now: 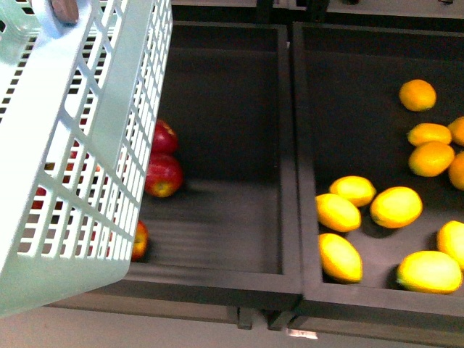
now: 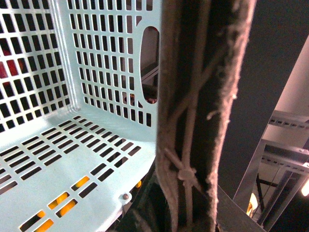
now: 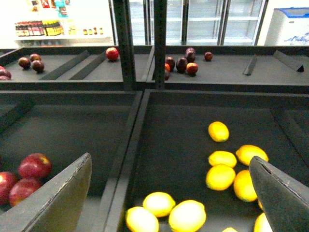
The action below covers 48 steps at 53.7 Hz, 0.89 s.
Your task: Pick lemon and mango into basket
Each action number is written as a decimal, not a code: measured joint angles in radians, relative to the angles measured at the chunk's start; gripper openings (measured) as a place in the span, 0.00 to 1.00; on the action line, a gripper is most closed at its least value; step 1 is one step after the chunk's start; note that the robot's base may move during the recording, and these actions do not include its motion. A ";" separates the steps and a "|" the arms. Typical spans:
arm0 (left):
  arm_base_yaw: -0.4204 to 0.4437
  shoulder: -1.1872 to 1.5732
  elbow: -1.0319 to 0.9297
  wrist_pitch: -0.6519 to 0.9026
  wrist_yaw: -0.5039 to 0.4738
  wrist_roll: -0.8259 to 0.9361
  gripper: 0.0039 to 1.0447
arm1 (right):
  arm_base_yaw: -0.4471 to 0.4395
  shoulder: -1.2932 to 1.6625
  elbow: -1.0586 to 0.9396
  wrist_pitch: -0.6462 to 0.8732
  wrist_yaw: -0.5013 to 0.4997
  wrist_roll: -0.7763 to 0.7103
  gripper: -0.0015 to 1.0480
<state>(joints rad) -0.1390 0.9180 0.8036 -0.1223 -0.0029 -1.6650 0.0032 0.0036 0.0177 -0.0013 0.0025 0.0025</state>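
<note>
The light blue-green basket (image 1: pixel 80 145) hangs tilted at the left of the front view, above the left bin. In the left wrist view its slotted floor (image 2: pixel 63 140) is bare, and my left gripper (image 2: pixel 188 212) is shut on the brown handle (image 2: pixel 193 96). Bright yellow lemons (image 1: pixel 338 212) lie at the front of the right bin. Further back are yellow-orange oval fruits, apparently mangoes (image 1: pixel 431 158). My right gripper (image 3: pixel 170 159) hovers open over that bin with nothing between its fingers; lemons (image 3: pixel 187 215) and mangoes (image 3: pixel 220 177) lie below it.
Red apples (image 1: pixel 163 174) lie in the left bin, partly behind the basket. A raised dark wall (image 1: pixel 290 145) separates the two bins. A higher shelf at the back holds apples (image 3: pixel 112 53) and dark fruit (image 3: pixel 181 64).
</note>
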 joint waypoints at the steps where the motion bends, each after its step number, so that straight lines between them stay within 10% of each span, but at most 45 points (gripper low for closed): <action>1: 0.000 0.000 0.000 0.000 0.000 0.000 0.06 | 0.000 0.000 0.000 0.000 -0.001 0.000 0.92; 34: 0.009 -0.002 0.001 -0.005 -0.017 0.026 0.06 | -0.002 0.000 0.000 0.000 -0.006 0.000 0.92; 48: -0.041 0.208 0.162 -0.176 0.106 0.627 0.06 | -0.002 0.000 0.000 0.000 -0.004 0.000 0.92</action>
<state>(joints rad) -0.1799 1.1255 0.9657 -0.2981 0.1032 -1.0382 0.0013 0.0036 0.0177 -0.0017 -0.0013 0.0025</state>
